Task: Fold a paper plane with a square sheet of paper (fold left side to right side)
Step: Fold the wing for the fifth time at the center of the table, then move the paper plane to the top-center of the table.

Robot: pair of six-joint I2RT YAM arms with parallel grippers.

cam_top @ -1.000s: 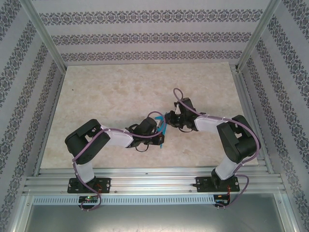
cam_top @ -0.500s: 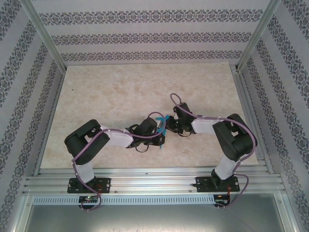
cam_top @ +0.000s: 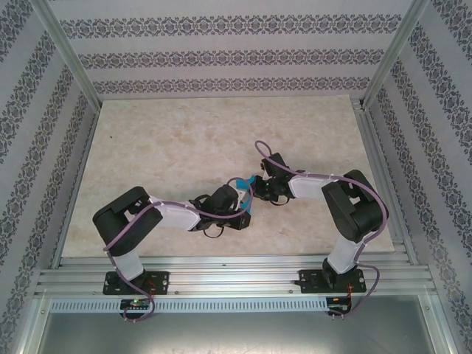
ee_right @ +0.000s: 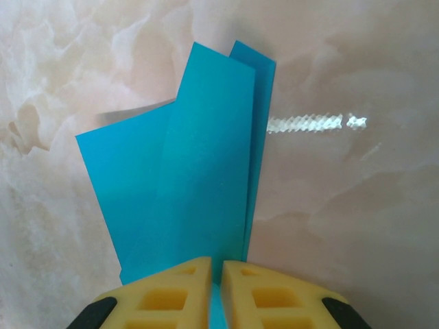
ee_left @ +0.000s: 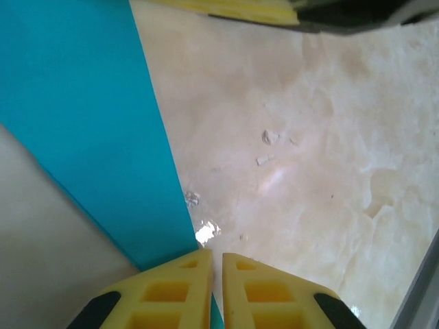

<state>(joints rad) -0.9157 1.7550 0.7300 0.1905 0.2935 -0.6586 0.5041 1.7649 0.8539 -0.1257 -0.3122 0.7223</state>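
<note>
Folding, seemingly mid-crease | left tool [ee_left: 216, 259] and right tool [ee_right: 217, 264] each narrow, pinching the paper plane [ee_right: 199, 171] at frame centre | next likely: align edges, press crease flat

Tabletop [cam_top: 162, 140] open all round; left arm [cam_top: 173, 214], right arm [cam_top: 317, 184] crowd centre.

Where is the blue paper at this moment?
Mid-table in the top view, toward the near edge: the folded blue paper is pinched between the left tool and right tool.

The paper [ee_right: 199, 178] sits between left claw [ee_left: 216, 269] and right claw [ee_right: 217, 271].
</note>
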